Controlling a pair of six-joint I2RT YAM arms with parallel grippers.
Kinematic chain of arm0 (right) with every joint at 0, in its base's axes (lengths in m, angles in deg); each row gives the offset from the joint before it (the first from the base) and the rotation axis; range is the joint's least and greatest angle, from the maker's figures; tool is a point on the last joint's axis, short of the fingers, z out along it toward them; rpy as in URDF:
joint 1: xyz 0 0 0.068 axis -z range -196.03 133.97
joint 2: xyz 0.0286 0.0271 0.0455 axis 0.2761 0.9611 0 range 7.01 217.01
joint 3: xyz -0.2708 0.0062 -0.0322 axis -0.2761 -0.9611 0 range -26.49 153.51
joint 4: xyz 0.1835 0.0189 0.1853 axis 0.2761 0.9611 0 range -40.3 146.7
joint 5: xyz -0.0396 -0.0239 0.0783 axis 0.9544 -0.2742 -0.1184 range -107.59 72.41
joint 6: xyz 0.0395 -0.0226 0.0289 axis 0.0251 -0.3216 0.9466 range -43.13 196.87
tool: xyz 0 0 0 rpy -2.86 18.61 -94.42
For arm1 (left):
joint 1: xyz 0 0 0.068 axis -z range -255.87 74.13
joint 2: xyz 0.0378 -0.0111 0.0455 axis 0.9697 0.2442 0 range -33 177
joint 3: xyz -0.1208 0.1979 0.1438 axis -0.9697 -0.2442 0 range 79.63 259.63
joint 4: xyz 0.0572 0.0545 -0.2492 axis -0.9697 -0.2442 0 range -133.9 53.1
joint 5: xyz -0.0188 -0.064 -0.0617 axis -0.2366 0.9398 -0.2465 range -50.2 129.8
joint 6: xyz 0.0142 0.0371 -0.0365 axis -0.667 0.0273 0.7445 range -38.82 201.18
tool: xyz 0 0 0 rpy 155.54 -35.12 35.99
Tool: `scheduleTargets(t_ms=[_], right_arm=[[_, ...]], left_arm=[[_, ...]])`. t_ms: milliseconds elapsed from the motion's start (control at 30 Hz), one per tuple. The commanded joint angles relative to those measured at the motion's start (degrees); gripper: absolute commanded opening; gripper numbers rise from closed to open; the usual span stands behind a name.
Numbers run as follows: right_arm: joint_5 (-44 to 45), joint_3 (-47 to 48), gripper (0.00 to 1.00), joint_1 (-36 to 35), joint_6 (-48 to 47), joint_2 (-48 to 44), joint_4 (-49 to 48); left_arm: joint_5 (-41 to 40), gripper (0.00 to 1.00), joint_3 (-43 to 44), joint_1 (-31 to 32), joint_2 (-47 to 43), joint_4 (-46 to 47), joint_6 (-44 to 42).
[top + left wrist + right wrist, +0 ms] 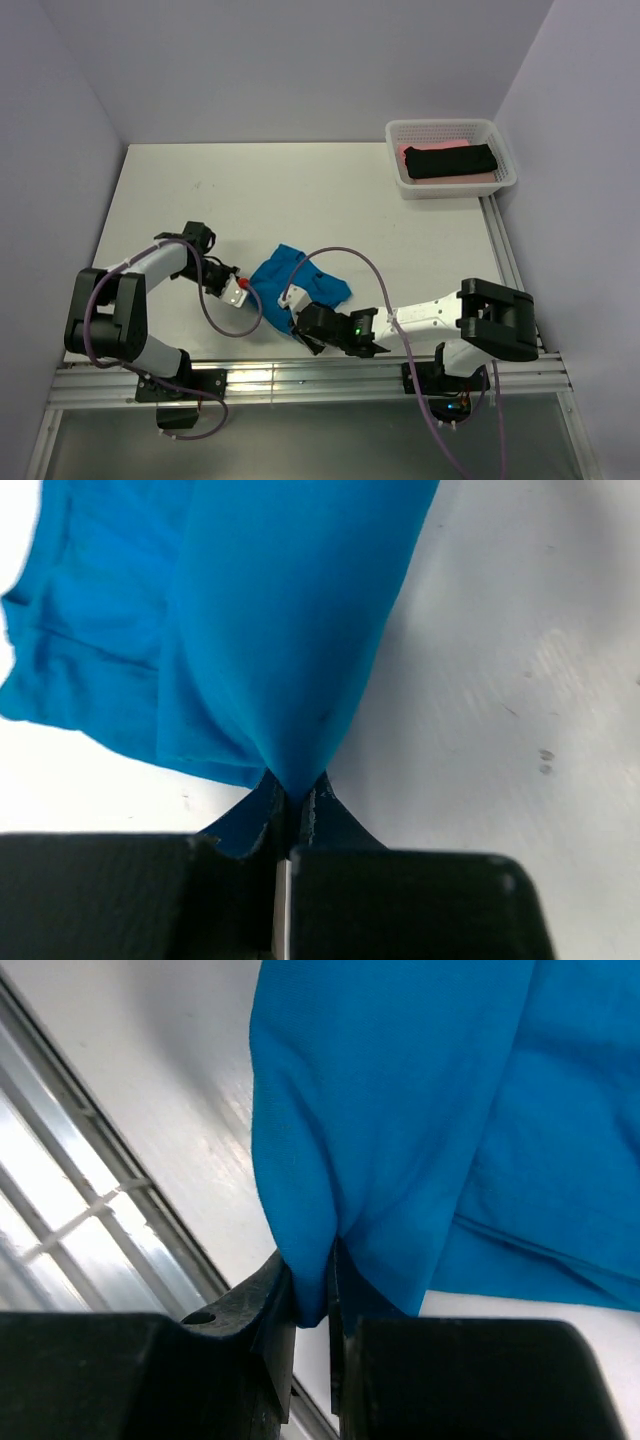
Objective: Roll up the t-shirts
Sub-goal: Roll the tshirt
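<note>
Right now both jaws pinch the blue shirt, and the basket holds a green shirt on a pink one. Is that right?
No: the top view shows a black shirt, not green, on the pink shirt in the basket. Both jaws do pinch the blue shirt.

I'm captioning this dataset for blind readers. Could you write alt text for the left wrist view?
Close-up from the wrist camera: the left gripper is shut on a pinched fold of a bright blue t-shirt. The cloth fans out from the black fingertips toward the top of the picture, over a white table.
</note>
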Motion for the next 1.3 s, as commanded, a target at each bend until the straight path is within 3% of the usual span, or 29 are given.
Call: scheduleTargets(t_ms=[0, 300, 567, 1267], right_arm=[[-7.78, -2.66, 0.0, 1.81, 5.63, -2.26, -5.81], [-21.84, -9.52, 0.0, 7.0, 12.84, -6.12, -16.97], [-30.19, -13.12, 0.0, 11.57, 17.06, -6.92, -22.61], [-25.89, -22.09, 0.0, 13.51, 33.15, -7.97, -30.0]], left_arm=[[-5.13, 0.0, 4.21, 0.93, 1.62, -10.37, -19.67], [-8.03, 0.0, 17.2, 2.25, 8.29, -24.86, -15.63], [-12.16, 0.0, 24.07, 4.8, 14.27, -32.17, -9.74], [-20.86, 0.0, 35.59, 12.01, 26.14, -33.15, 2.3]])
